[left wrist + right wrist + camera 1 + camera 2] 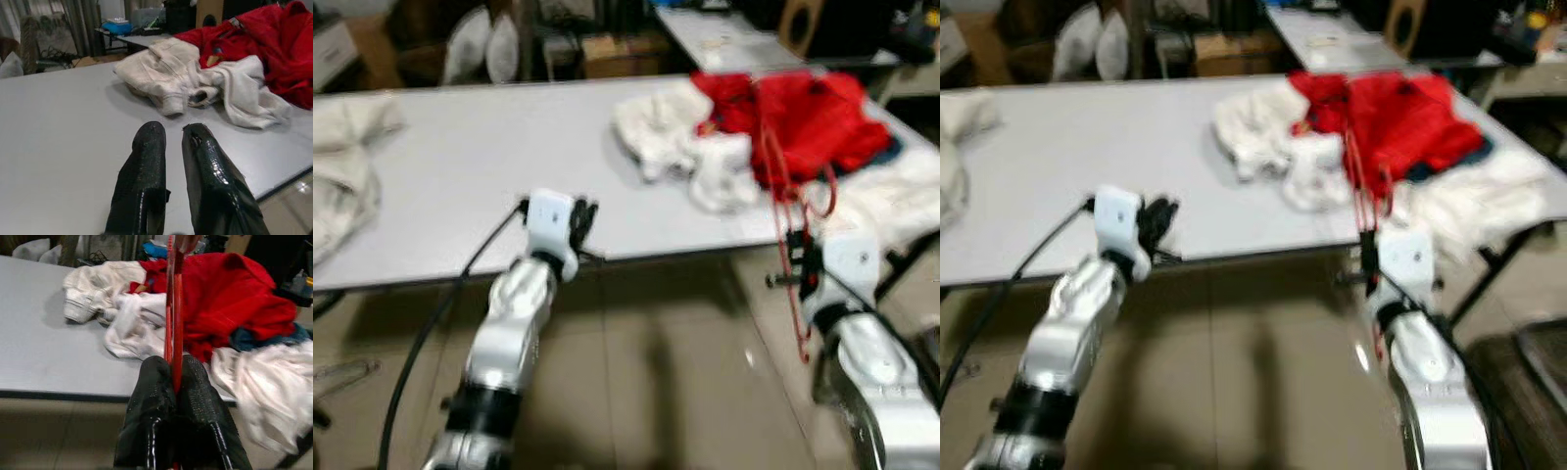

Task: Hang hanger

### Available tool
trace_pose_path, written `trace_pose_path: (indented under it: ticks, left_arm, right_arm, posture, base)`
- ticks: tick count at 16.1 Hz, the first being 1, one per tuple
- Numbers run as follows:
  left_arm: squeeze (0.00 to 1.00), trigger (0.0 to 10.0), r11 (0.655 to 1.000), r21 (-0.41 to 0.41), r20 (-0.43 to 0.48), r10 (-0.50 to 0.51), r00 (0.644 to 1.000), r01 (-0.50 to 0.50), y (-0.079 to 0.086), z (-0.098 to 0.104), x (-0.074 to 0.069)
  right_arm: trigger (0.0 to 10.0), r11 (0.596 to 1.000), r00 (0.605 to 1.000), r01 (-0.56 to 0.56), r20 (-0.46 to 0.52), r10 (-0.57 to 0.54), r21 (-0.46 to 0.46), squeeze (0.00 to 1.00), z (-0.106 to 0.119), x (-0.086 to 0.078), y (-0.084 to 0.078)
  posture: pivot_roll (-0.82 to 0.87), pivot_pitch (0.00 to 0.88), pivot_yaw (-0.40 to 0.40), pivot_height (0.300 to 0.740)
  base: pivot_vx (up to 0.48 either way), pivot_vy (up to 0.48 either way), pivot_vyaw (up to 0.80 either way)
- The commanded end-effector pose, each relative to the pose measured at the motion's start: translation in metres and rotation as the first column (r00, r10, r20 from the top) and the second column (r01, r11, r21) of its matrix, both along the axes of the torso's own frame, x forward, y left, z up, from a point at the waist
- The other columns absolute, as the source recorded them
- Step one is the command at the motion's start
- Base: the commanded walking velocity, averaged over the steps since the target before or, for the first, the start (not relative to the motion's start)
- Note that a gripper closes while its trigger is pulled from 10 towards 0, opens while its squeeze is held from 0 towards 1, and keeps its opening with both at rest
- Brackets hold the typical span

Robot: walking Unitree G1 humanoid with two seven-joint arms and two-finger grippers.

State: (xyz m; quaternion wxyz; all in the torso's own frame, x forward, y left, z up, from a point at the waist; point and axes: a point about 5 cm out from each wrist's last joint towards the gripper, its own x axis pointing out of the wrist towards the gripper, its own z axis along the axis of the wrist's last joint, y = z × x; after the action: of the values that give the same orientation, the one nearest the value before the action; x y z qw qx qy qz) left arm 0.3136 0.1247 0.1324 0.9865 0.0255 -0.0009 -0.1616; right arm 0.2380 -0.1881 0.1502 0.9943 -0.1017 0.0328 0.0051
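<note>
Red wire of the hanger (790, 211) rises from the right pincer (800, 257) in the left eye view, at the near edge of the grey counter (480, 166), before a red garment (803, 113) and white clothes (680, 137). The left pincer (582, 225) hovers at the same edge, further left.

From the left wrist, its fingers (146, 171) stand slightly apart, holding nothing, over bare counter.

From the right wrist, the black fingers (198, 401) are clamped together on the hanger's thin red rods.
</note>
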Motion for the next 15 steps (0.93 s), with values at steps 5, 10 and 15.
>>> trace_pose_path:
  ticks: [5, 10, 15]
  left_arm:
    - [0.00, 10.0, 0.999, -0.046, -0.005, -0.014, 1.000, 0.014, -0.003, -0.001, -0.002]
    - [0.00, 10.0, 0.998, -0.063, 0.011, 0.001, 1.000, 0.000, 0.003, 0.003, -0.001]
    - [0.00, 10.0, 0.998, -0.057, 0.026, 0.039, 0.999, -0.038, 0.014, 0.005, 0.001]
  right_arm:
    - [10.0, 0.999, 1.000, 0.027, 0.007, -0.027, -0.026, 0.00, 0.005, -0.003, -0.008]
    - [10.0, 0.999, 1.000, 0.005, 0.010, -0.005, -0.053, 0.00, 0.004, 0.004, -0.005]
    - [10.0, 0.997, 0.999, -0.037, 0.011, 0.038, -0.071, 0.00, 0.003, 0.008, 0.002]
  posture:
    - [-0.10, 0.000, 0.043, 0.740]
    - [-0.08, 0.000, 0.028, 0.740]
    - [-0.07, 0.000, 0.022, 0.740]
  base:
    - [0.052, 0.000, -0.16]
    - [0.371, 0.000, -0.63]
    - [0.395, 0.000, 0.00]
